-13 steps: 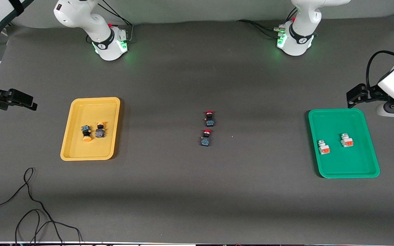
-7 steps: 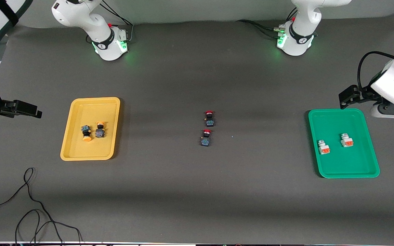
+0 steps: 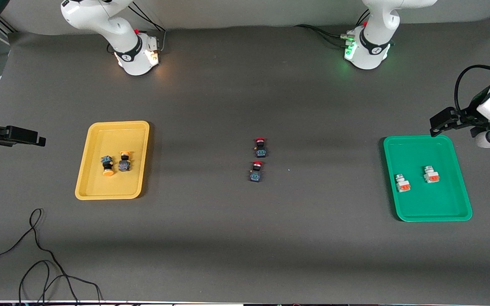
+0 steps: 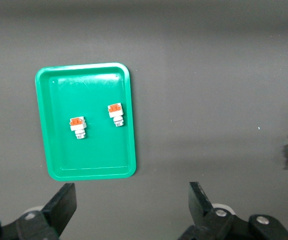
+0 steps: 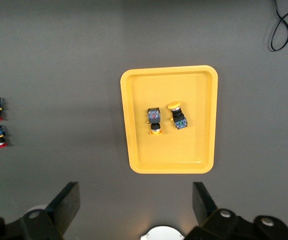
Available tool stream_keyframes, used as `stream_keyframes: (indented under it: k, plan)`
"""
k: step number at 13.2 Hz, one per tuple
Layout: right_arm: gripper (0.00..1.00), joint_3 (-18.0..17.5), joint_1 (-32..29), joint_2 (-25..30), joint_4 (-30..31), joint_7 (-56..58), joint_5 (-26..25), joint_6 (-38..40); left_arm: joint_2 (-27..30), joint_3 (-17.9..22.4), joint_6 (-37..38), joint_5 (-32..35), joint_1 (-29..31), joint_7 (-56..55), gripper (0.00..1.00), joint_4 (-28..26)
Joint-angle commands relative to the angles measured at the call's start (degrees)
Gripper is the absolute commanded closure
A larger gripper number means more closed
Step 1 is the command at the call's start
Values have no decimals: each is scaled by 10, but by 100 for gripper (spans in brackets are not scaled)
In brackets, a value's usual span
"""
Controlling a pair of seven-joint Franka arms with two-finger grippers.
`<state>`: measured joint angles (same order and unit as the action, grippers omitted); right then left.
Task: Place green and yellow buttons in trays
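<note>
Front view: shallow yellow plastic tray (image 3: 84, 170) with rounded corners toward the right arm's end of the table, holding two small push-button switches with yellow-orange caps on dark bodies (image 3: 115, 163), lying side by side, near each other. Shallow green plastic tray (image 3: 464, 199) toward the left arm's end, holding two white-and-silver switches with orange-red ends (image 3: 416, 178), a little apart, both on their sides. Two red-capped dark switches (image 3: 258, 159) on the bare dark table mat between the trays — not tray material. Right gripper (image 3: 21, 136) up over the table edge past the yellow tray; left gripper (image 3: 445, 121) up just off the green tray's corner nearest the bases. Both empty.

Left wrist view: left gripper (image 4: 129, 200) jaws spread wide, nothing between; green tray and its two switches below, red pair at the frame edge.

Right wrist view: right gripper (image 5: 134, 202) jaws likewise wide apart, empty; yellow tray with its two capped switches below.

Handling, as judged: light, rigid, hard plastic and metal — likely to roll or skid on round caps. Best taken across the squarer body, not the cap. Sorting looks complete.
</note>
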<state>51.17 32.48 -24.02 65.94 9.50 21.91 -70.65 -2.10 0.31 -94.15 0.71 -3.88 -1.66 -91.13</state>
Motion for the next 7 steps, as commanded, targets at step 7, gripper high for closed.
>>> stream_keyframes:
  k: [7]
  plan:
    - [0,-373,-222,120,54,-50,-186,-40,7,3,-1,-1,-4,-10,0,-5]
